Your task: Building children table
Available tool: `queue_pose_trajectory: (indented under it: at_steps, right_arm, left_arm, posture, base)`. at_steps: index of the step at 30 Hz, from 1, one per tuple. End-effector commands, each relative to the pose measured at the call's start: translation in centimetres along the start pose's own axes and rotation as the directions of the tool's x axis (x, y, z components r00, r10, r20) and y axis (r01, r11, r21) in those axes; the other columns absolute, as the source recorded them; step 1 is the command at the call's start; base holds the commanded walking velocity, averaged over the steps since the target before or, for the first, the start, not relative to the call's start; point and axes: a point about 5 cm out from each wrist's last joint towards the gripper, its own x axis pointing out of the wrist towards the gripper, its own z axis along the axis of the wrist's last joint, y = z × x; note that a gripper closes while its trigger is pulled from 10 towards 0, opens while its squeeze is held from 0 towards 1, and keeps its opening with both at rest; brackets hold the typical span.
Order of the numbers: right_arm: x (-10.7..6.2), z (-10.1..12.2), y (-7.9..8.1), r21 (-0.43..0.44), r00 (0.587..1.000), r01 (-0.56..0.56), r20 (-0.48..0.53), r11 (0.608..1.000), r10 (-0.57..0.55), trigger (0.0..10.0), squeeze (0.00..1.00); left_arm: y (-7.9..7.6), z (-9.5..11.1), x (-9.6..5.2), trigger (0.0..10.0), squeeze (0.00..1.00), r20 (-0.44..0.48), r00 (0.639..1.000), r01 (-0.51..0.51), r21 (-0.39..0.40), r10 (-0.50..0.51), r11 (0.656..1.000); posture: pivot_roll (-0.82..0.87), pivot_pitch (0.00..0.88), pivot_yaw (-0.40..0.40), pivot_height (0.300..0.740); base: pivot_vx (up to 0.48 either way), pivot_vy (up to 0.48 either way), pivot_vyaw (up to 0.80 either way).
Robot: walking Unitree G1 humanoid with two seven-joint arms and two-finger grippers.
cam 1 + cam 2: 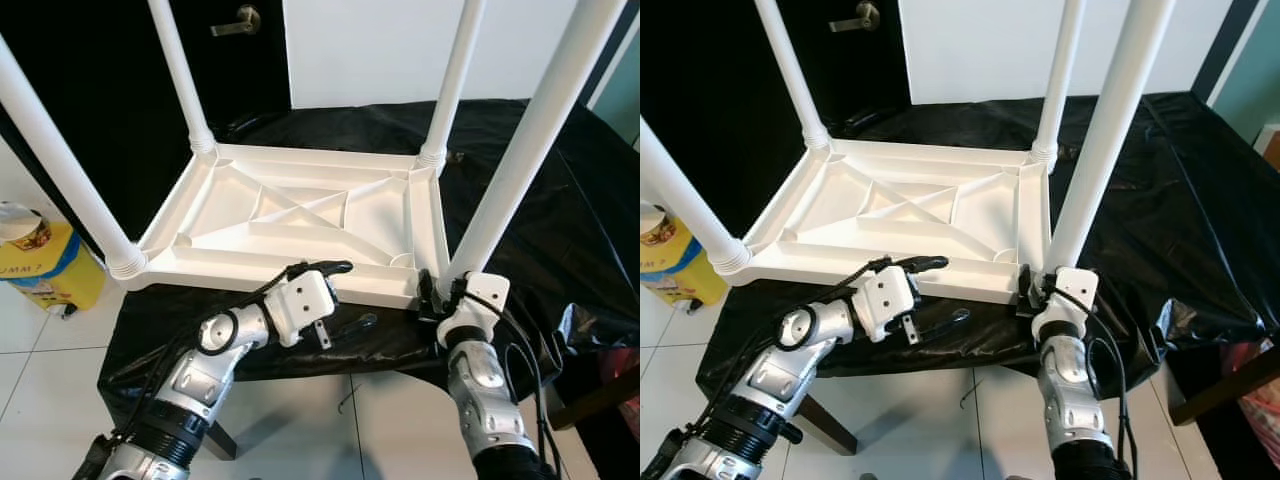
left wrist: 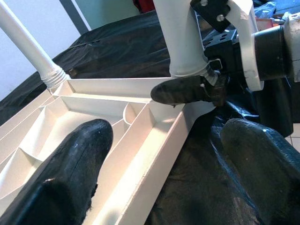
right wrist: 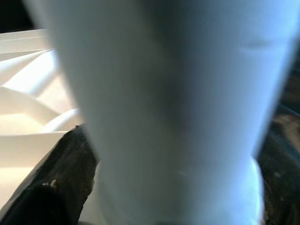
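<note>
Both silver arms come up from the bottom edge, shoulders cut off. Left gripper (image 1: 340, 295) sits at the near rim of the white table top (image 1: 300, 215), fingers spread wide: one black finger (image 1: 330, 268) lies over the rim, the other below it against the black cloth (image 1: 560, 200). Right gripper (image 1: 448, 290) is at the near right corner, its jaws closed around the base of the near right leg (image 1: 530, 150); the right wrist view is mostly blurred white leg (image 3: 178, 108) with one dark finger (image 3: 61, 178) alongside, so actual contact is probably there but hard to confirm. Table top lies upside down on the cloth-covered surface, ribs up, four white legs standing in the corners, all cut off at the frame top. Yellow container (image 1: 40, 262) on the tiled floor at left, partly hidden by the near left leg (image 1: 60, 160).
</note>
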Motion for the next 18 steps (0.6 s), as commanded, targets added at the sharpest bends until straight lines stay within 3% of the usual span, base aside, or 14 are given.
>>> queue_pose_trajectory:
  at_steps: [1, 7, 8, 10, 11, 15, 17, 18]
  right_arm:
    - [-0.2, 0.1, -0.1, -0.004, 0.999, -0.053, 0.003, 0.999, 0.053, 10.0, 1.00]
    - [-0.6, 0.4, -1.0, -0.030, 0.993, -0.113, 0.014, 0.993, 0.114, 10.0, 1.00]
    - [-0.8, 0.6, -1.2, -0.044, 0.989, -0.144, 0.032, 0.989, 0.145, 10.0, 0.29]
    - [-1.0, 0.8, -1.3, -0.054, 0.985, -0.163, 0.045, 0.985, 0.166, 10.0, 0.29]
    - [-1.3, 0.9, -1.3, -0.053, 0.982, -0.173, 0.061, 0.983, 0.176, 10.0, 0.00]
    - [-1.4, 1.0, -1.2, -0.052, 0.981, -0.178, 0.071, 0.983, 0.182, 10.0, 0.00]
    - [-1.9, 0.8, -1.0, -0.091, 0.983, -0.155, 0.084, 0.984, 0.163, 10.0, 0.00]
    - [-1.9, 0.8, -1.0, -0.091, 0.983, -0.155, 0.084, 0.984, 0.163, 10.0, 0.00]
  left_arm:
    - [0.0, 0.2, 0.0, 10.0, 0.00, 0.009, 1.000, 0.008, 0.003, -0.008, 1.000]
    - [-0.4, 0.2, -0.2, 10.0, 0.00, 0.007, 1.000, 0.029, -0.009, -0.029, 1.000]
    - [-0.6, 0.2, -0.3, 10.0, 0.00, 0.008, 0.999, 0.033, -0.019, -0.033, 0.999]
    - [-0.7, 0.1, -0.4, 10.0, 0.00, 0.009, 0.999, 0.035, -0.026, -0.035, 0.999]
    - [-0.7, 0.1, -0.5, 10.0, 0.00, 0.019, 1.000, 0.009, -0.048, -0.008, 0.999]
    - [-0.6, 0.1, -0.6, 10.0, 0.00, 0.025, 1.000, -0.010, -0.063, 0.012, 0.998]
    - [-0.7, 0.0, -0.6, 10.0, 0.00, 0.061, 0.989, -0.127, -0.141, 0.137, 0.982]
    - [-0.7, 0.0, -0.6, 10.0, 0.00, 0.061, 0.989, -0.127, -0.141, 0.137, 0.982]
  posture:
    - [-0.10, 0.000, 0.030, 0.740]
    - [-0.11, 0.000, 0.042, 0.740]
    - [-0.10, 0.000, 0.043, 0.740]
    - [-0.10, 0.000, 0.043, 0.740]
    - [-0.10, 0.000, 0.039, 0.740]
    - [-0.10, 0.000, 0.039, 0.740]
    - [-0.10, 0.024, 0.024, 0.740]
    - [-0.10, 0.024, 0.024, 0.740]
  base:
    - [0.000, 0.000, 0.00]
    - [0.000, 0.000, 0.00]
    - [0.000, 0.000, 0.00]
    - [0.000, 0.000, 0.00]
    - [0.000, 0.000, 0.00]
    - [0.000, 0.000, 0.00]
    - [0.000, 0.000, 0.00]
    - [0.000, 0.000, 0.00]
